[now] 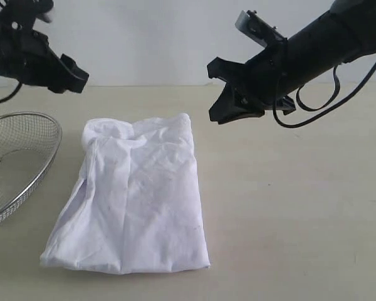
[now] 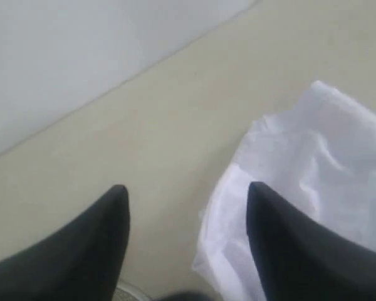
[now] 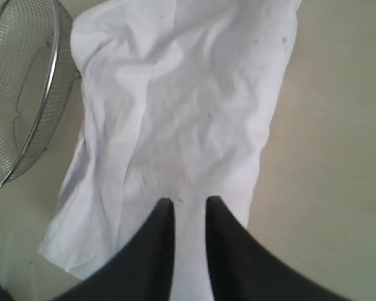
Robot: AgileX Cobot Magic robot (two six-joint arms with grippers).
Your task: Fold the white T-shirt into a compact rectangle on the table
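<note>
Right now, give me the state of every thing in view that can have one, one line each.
White cotton T-shirt: folded into a long wrinkled panel, lying flat on the beige table, not gripped.
Round steel wire-mesh basket: upright on the table beside the shirt.
Left black gripper: half open, raised, holding nothing.
Right black gripper: jaws slightly apart, raised near the shirt's far end, holding nothing.

Wire basket (image 1: 22, 141) half beyond the exterior view's left edge
</note>
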